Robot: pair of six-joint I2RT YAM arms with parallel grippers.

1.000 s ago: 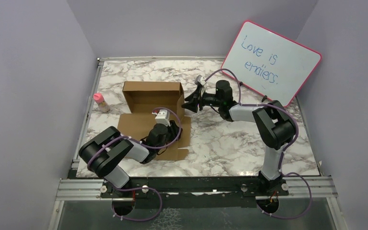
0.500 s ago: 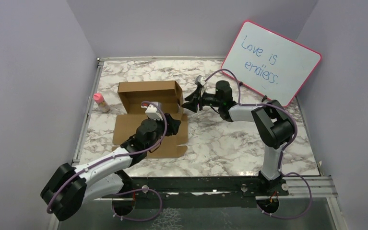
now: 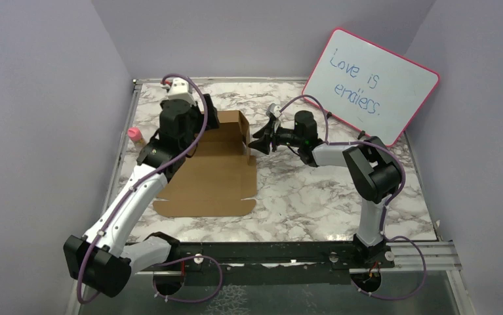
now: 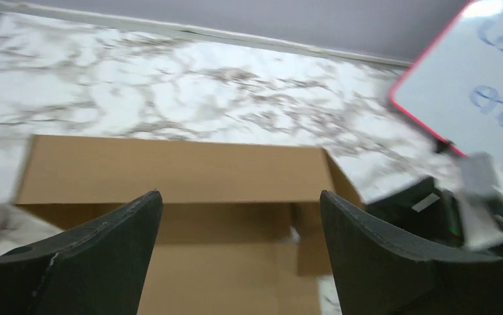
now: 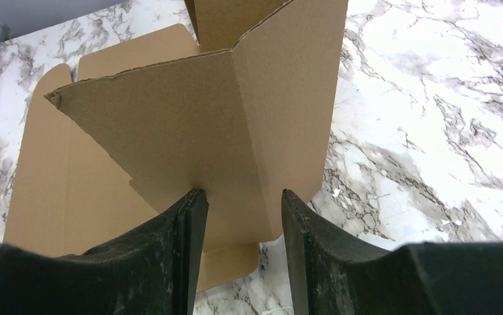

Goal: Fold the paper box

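Note:
The paper box [image 3: 212,177] is a brown cardboard sheet lying left of centre, with its front panel flat and its back wall [image 4: 170,164] and right side flap standing. High over the box's back left corner, my left gripper [image 3: 202,128] points nearly level toward the back. Its jaws [image 4: 240,193] stand wide open with nothing between them. My right gripper [image 3: 258,142] is at the box's right side. Its jaws [image 5: 242,191] are partly apart, and the fingertips rest against the face of the upright bent side flap [image 5: 170,131], not clamped on it.
A pink-framed whiteboard [image 3: 372,82] leans at the back right, close behind the right arm. A small pink-capped bottle [image 3: 135,136] stands by the table's left rail, just left of the box. Purple walls enclose the marble table [image 3: 314,190] on three sides.
My left arm has lifted off the box's front panel and swung up and back to the far left, its jaws opening wide. The right gripper has stayed at the side flap.

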